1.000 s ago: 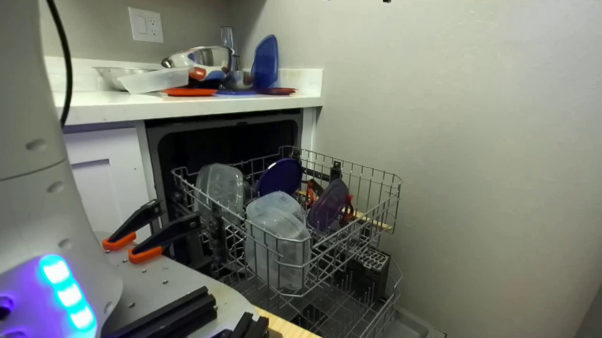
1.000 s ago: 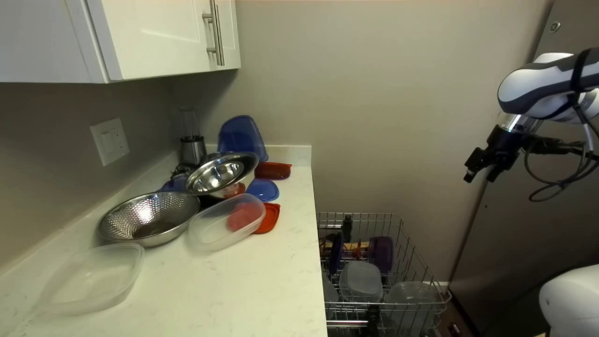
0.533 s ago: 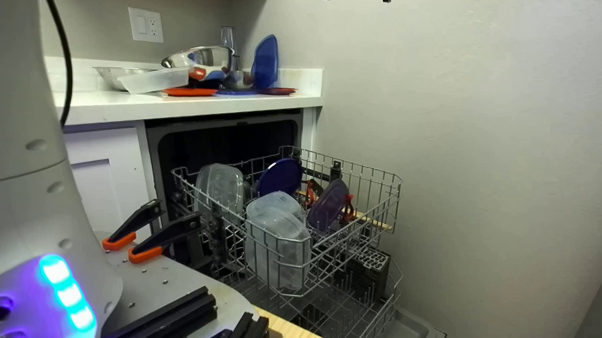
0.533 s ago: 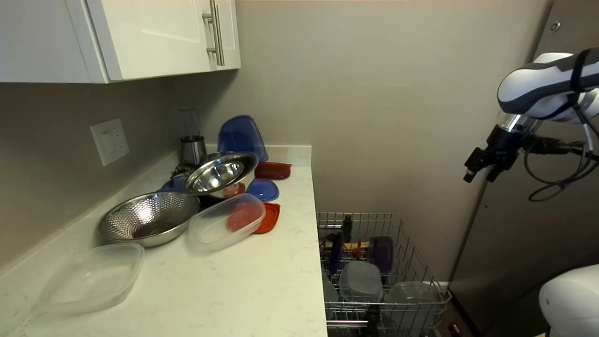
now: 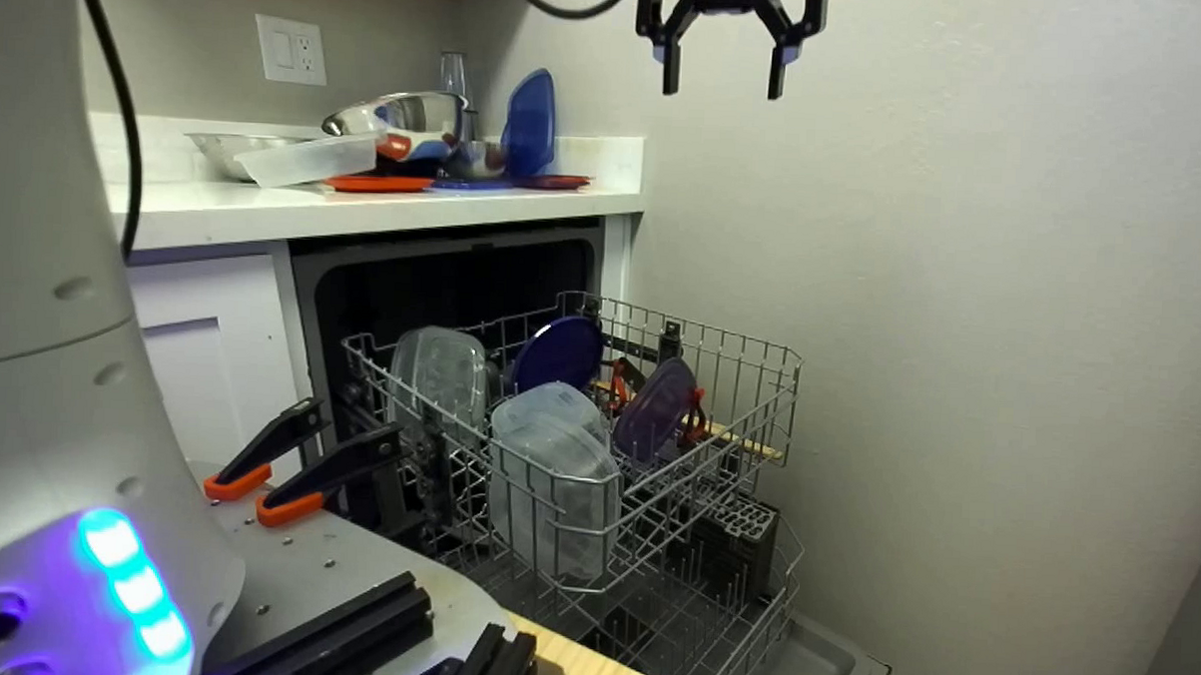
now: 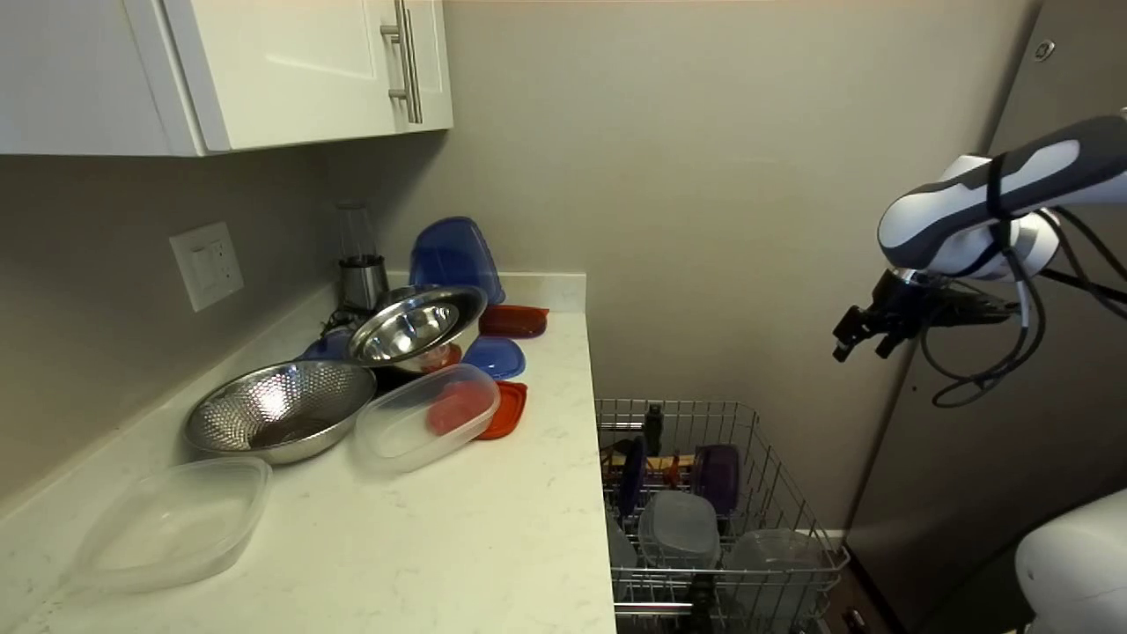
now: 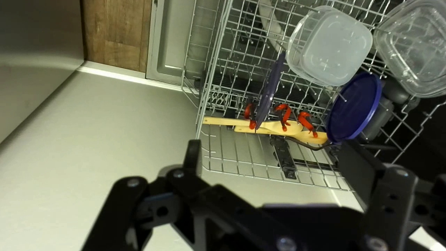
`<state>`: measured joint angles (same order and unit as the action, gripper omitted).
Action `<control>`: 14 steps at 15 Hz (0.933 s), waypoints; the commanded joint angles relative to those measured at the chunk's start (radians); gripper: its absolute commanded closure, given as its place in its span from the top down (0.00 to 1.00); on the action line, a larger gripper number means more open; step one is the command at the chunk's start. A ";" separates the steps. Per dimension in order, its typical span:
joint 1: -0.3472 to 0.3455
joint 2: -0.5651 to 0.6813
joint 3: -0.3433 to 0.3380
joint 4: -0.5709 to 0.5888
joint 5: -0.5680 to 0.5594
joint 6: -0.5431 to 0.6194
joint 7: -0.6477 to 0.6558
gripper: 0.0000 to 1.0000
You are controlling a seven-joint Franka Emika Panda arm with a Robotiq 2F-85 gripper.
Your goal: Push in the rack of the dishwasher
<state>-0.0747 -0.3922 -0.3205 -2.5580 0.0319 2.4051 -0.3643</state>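
Observation:
The dishwasher's upper wire rack (image 5: 704, 468) is pulled out of the dark tub (image 5: 413, 281). It also shows in an exterior view (image 6: 726, 572) and in the wrist view (image 7: 244, 59). It holds clear containers (image 5: 556, 476), a blue lid (image 5: 560, 354), a purple lid (image 5: 656, 409) and wooden utensils (image 7: 282, 127). The lower rack (image 5: 695, 641) is also out, over the lowered door (image 5: 829, 665). My gripper (image 5: 723, 94) is open and empty, high above the upper rack and apart from it. It also shows in an exterior view (image 6: 863, 350) and in the wrist view (image 7: 273, 148).
The counter (image 6: 493, 528) beside the dishwasher carries a colander (image 6: 282, 409), metal bowls, plastic containers and lids. A grey wall (image 5: 942, 289) runs along the rack's far side. A steel appliance (image 6: 995, 423) stands at the right. Clamps (image 5: 336, 473) sit on the robot's base plate.
My gripper has come down, into fuller view in an exterior view, and has shifted left toward the rack in an exterior view. The racks and dishes have not moved.

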 commanded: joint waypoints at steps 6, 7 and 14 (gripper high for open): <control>0.015 0.327 -0.010 0.084 0.233 0.156 -0.145 1.00; 0.007 0.363 -0.004 0.102 0.269 0.155 -0.191 1.00; -0.114 0.663 0.119 0.344 0.428 0.128 -0.331 1.00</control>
<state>-0.1180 0.1422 -0.2711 -2.3314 0.4062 2.5447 -0.6484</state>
